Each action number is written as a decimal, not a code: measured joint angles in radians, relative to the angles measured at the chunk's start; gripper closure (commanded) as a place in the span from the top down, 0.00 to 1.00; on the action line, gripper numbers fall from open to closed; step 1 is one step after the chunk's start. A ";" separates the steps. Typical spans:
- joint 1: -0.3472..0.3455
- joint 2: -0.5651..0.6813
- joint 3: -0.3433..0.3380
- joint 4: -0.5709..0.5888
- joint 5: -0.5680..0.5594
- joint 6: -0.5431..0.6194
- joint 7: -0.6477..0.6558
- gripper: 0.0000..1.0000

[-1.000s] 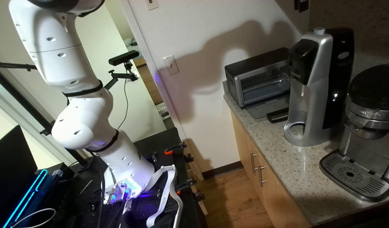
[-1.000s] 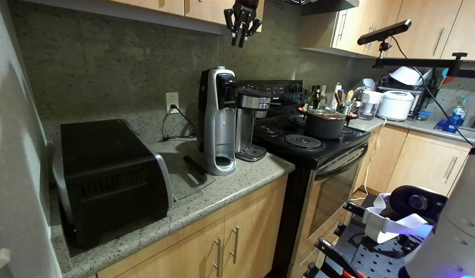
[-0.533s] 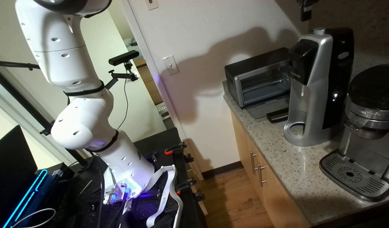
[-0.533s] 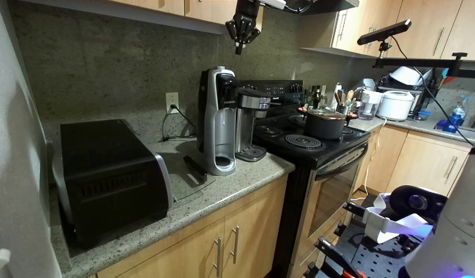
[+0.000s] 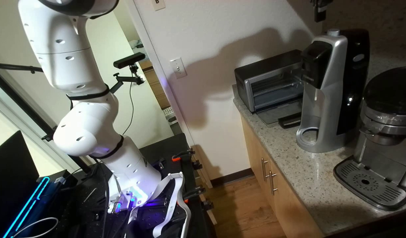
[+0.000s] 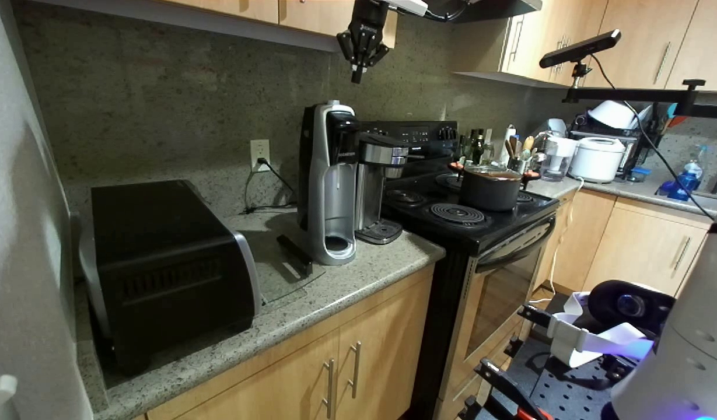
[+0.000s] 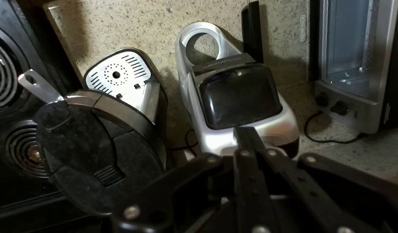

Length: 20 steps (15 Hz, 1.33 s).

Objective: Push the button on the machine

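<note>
Speckled worktop (image 6: 387, 256) occupied by machine (image 6: 329, 184); pot (image 6: 490, 193) placed on stove (image 6: 481, 229), contents unclear; gripper (image 6: 356, 76) held above machine, fingers (image 7: 249, 139) together.

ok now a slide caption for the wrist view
Looking down past the closed end effector at the silver machine, between a dark-topped appliance and toaster oven.

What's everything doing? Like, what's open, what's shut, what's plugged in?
Gripper, shut, higher than the tall machine, not touching it.
Tall machine, upright, nothing under its spout.
Toaster oven, door folded down open.
Round coffee maker, lid down.
Plug, in the wall outlet.
Lower cupboards, shut.
Stove, oven door shut.
Pot, on the stove; can't tell whether it's covered.
</note>
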<state>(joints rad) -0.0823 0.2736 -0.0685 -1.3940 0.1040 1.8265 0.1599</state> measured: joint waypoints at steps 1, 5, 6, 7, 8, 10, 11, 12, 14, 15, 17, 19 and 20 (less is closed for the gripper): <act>0.000 0.004 0.001 0.005 0.000 0.001 0.000 0.00; 0.000 0.025 0.005 0.055 0.022 0.003 0.000 0.00; 0.000 0.028 0.006 0.068 0.033 0.003 0.000 0.00; 0.000 0.030 0.007 0.079 0.043 0.003 0.000 0.00; 0.000 0.030 0.007 0.085 0.050 0.003 0.000 0.00; -0.001 0.030 0.007 0.091 0.062 0.004 0.000 0.00; -0.002 0.031 0.007 0.092 0.069 0.004 0.000 0.00; -0.003 0.032 0.006 0.093 0.075 0.004 0.000 0.01; -0.003 0.034 0.006 0.092 0.075 0.004 0.000 0.01; -0.003 0.035 0.006 0.092 0.075 0.004 0.000 0.01; -0.003 0.035 0.006 0.092 0.075 0.004 0.000 0.01; -0.003 0.035 0.006 0.092 0.075 0.004 0.000 0.00; -0.003 0.036 0.006 0.092 0.075 0.004 0.000 0.00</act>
<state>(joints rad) -0.0850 0.3094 -0.0624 -1.3017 0.1789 1.8305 0.1600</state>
